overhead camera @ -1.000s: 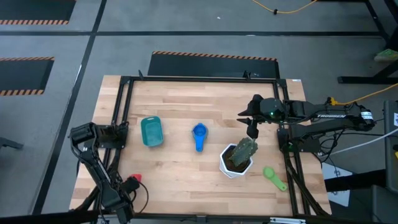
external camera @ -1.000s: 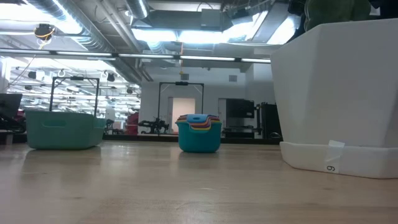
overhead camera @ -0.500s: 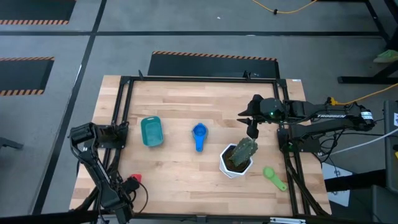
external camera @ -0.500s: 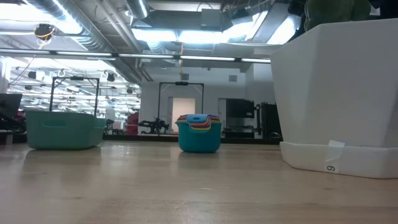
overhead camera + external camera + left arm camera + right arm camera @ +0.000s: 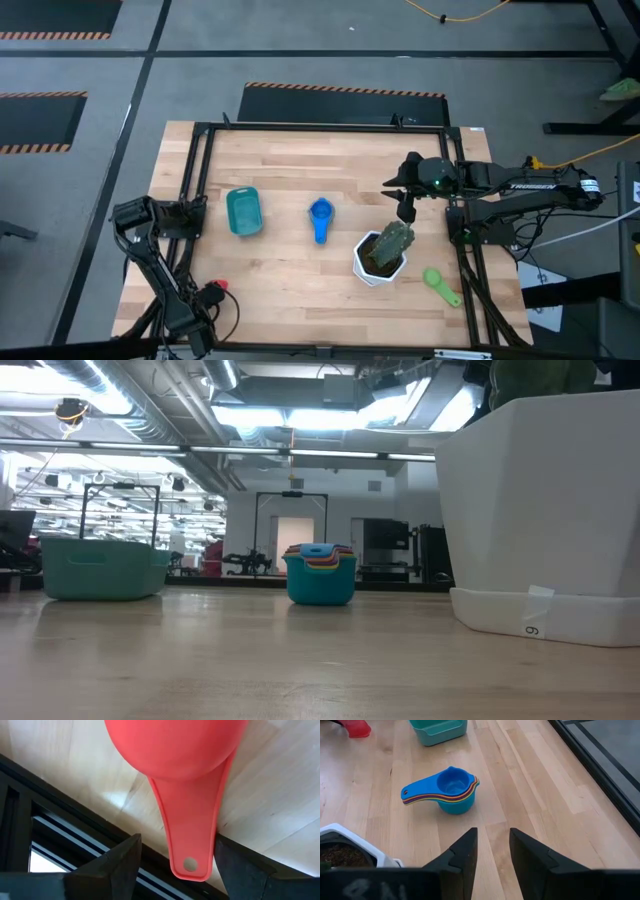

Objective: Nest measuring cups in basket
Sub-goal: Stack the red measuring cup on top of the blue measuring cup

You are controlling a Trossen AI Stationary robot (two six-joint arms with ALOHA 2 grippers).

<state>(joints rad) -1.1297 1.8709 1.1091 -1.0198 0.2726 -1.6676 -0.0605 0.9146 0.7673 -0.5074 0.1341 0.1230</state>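
Red measuring cup lies at the surface's near-left edge, its handle running back between the left pincer's open fingers. Right pincer, parted and empty, hovers near the right edge, farther from the basket.

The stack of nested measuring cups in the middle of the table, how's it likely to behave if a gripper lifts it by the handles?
The stack of nested measuring cups looks like thin rigid plastic, so probably light and stiff. Its fanned handles sit loosely layered, so a pinch on only some might leave lower cups behind. On its small round base it would likely slide across the wooden table rather than tip.
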